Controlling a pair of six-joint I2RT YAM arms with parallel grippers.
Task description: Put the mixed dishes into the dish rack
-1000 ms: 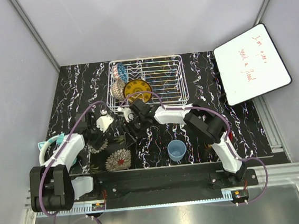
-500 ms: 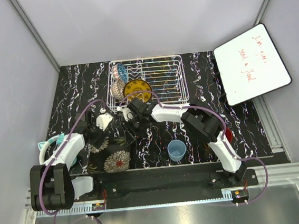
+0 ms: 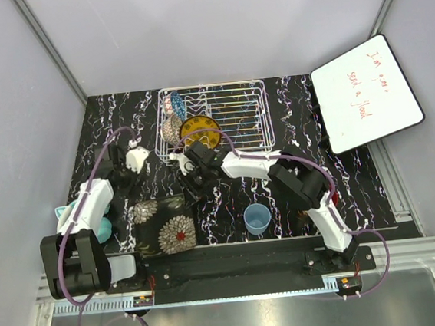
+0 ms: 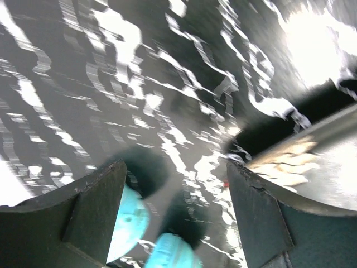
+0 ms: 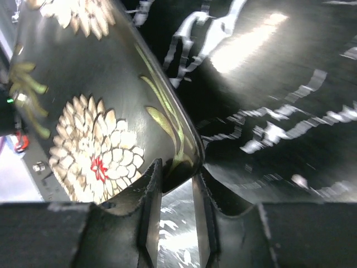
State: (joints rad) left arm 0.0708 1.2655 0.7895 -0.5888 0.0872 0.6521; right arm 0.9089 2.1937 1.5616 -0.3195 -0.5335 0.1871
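Observation:
The dark square floral plate [image 3: 162, 228] [image 5: 95, 111] lies near the table's front left, its far corner raised. My right gripper [image 3: 194, 190] [image 5: 175, 167] is shut on that corner's rim, one finger on the flowered face and one on the outer side. My left gripper [image 3: 127, 165] [image 4: 175, 167] hovers open and empty over the table to the left of the plate [image 4: 312, 162]. The dish rack [image 3: 210, 86] stands at the back. It holds the yellow patterned plate [image 3: 199, 128] and two patterned bowls [image 3: 172, 123] upright at its left end. The light blue cup [image 3: 257, 218] stands at the front centre.
Teal ribbed balls [image 3: 67, 216] [image 4: 131, 223] lie by the left arm at the table's left edge. A white board with red writing [image 3: 365, 91] leans at the back right. Grey walls close in the table on three sides.
My left gripper has pulled away from the plate toward the back left, staying open. The right gripper's jaws have narrowed onto the plate's rim.

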